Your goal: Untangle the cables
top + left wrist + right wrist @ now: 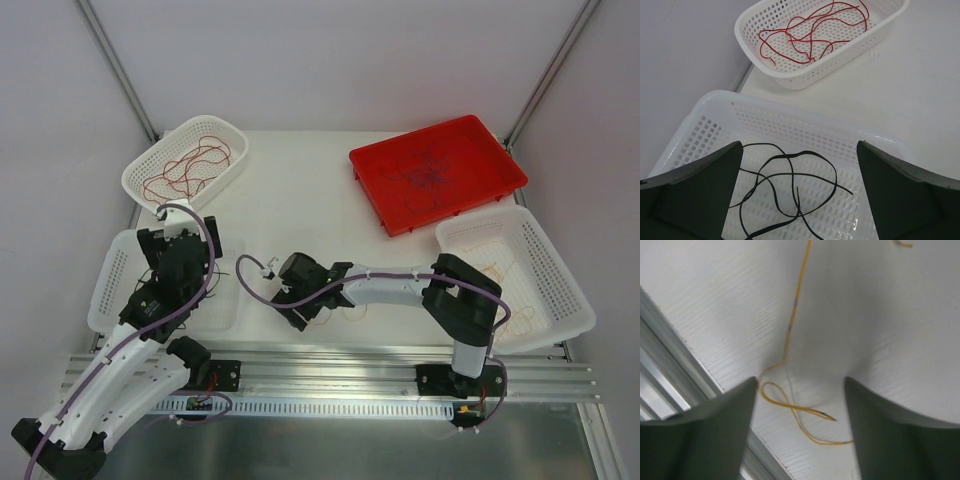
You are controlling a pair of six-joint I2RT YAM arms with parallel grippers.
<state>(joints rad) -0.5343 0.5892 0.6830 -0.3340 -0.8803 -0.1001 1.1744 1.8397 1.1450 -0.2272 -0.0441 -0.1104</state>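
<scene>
Your right gripper [800,390] is released, its jaws standing apart and low over the table [880,315]. A yellow wire [787,340] lies loose between them. It runs in from the far side and curls into a small loop close to the left finger, near the metal rail [670,365] at the table's edge. Nothing is gripped.

Your left gripper [800,145] is wide open too and holds nothing. It hangs over the near white basket [790,125], where the black wire [810,152] lies in loose loops directly below the gap between the fingers.

Beyond that, the far basket [805,75] holds the red wire [810,30]. On your right, a purple wire [425,180] lies spread on the red tray [480,140]. A pale wire [495,265] lies in the right basket [560,280].
</scene>
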